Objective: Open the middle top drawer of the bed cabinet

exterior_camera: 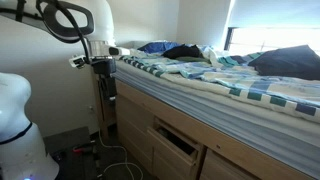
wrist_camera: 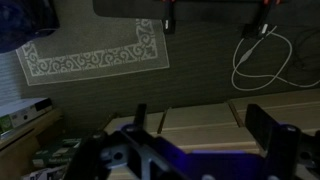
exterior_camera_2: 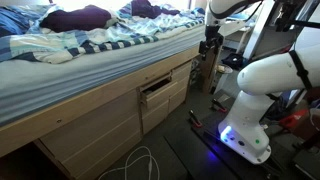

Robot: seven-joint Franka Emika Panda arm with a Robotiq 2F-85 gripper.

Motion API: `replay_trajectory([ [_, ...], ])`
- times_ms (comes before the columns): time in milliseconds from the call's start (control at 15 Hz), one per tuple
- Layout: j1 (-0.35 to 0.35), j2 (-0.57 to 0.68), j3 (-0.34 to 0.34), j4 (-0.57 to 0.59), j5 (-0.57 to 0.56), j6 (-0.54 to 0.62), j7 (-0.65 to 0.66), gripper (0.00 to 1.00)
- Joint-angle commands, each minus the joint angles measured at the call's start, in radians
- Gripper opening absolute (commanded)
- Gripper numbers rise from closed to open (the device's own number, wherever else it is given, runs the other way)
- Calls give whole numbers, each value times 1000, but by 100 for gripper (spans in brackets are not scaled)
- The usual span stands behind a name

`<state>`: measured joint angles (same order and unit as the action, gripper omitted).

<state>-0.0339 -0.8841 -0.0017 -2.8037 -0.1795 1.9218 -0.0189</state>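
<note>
The bed cabinet [exterior_camera: 135, 125] is a long light-wood base under the mattress and shows in both exterior views [exterior_camera_2: 100, 120]. Its middle top drawer [exterior_camera: 178, 142] is a shallow flat front with a dark gap along the top, also in an exterior view [exterior_camera_2: 158, 88]; it stands slightly out from the neighbouring fronts. My gripper [exterior_camera: 104, 88] hangs at the end corner of the bed, well away from the drawer, as an exterior view [exterior_camera_2: 210, 50] also shows. In the wrist view the gripper [wrist_camera: 200, 120] is open and empty over light wood panels [wrist_camera: 195, 120].
Blue-and-white striped bedding [exterior_camera: 220, 80] covers the mattress. The white robot base [exterior_camera_2: 255, 90] stands on the floor beside the cabinet. A white cable [exterior_camera_2: 135, 165] loops on the floor. A patterned rug [wrist_camera: 95, 55] and the white cable [wrist_camera: 262, 55] show in the wrist view.
</note>
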Motion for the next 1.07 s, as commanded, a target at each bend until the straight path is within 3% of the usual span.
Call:
replay_trajectory([
  [0, 1, 1, -1, 2, 0, -2, 1, 100],
  [467, 6, 29, 9, 10, 10, 21, 23, 100],
  [1000, 51, 315, 60, 139, 158, 91, 152, 100],
])
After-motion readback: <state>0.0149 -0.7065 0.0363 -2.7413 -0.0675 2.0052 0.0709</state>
